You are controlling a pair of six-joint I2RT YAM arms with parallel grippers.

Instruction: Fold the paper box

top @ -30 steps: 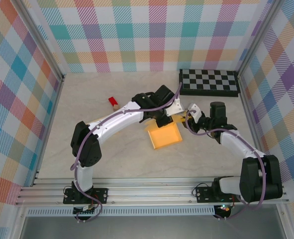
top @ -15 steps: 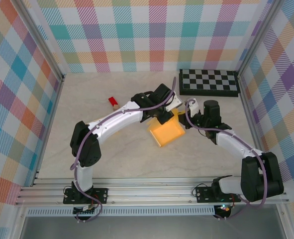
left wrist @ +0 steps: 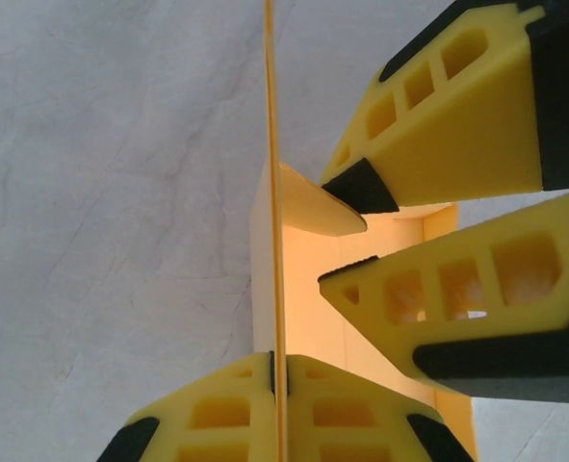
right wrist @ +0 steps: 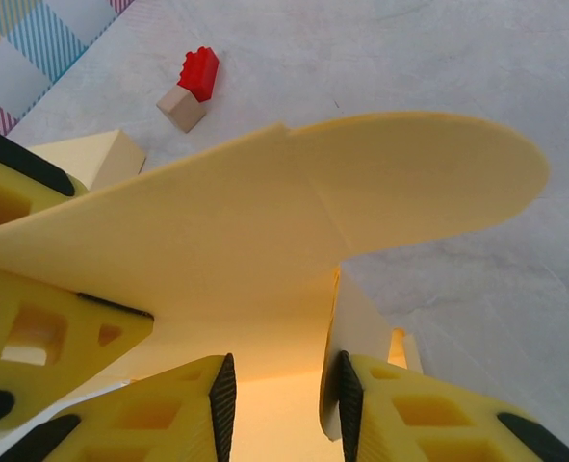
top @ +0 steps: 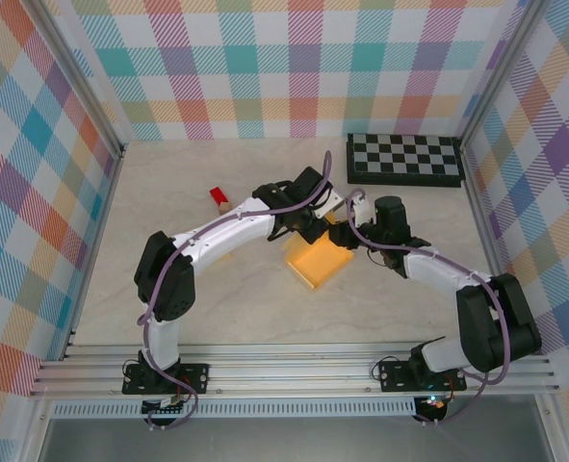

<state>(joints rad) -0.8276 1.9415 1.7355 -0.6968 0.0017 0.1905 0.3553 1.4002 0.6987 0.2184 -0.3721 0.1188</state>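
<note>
The yellow paper box [top: 321,262] lies half-folded in the middle of the table. My left gripper [top: 313,227] is shut on one upright panel of it; in the left wrist view the panel [left wrist: 270,144] runs edge-on between the pinched fingertips [left wrist: 276,361]. My right gripper [top: 348,235] meets the box from the right, and its fingers [left wrist: 448,125] reach into the box interior. Seen from the right wrist, the right gripper [right wrist: 284,395] is open under a wide rounded flap [right wrist: 380,183], with a small side flap [right wrist: 361,327] resting against one pad.
A red and wooden block [top: 219,198] lies left of the box, also seen from the right wrist [right wrist: 193,87]. A black-and-white checkerboard [top: 404,159] sits at the back right. Plaid walls surround the table on three sides.
My right gripper has moved left, closer to the box, and its jaws have opened wider. The box has turned a little with the left gripper.
</note>
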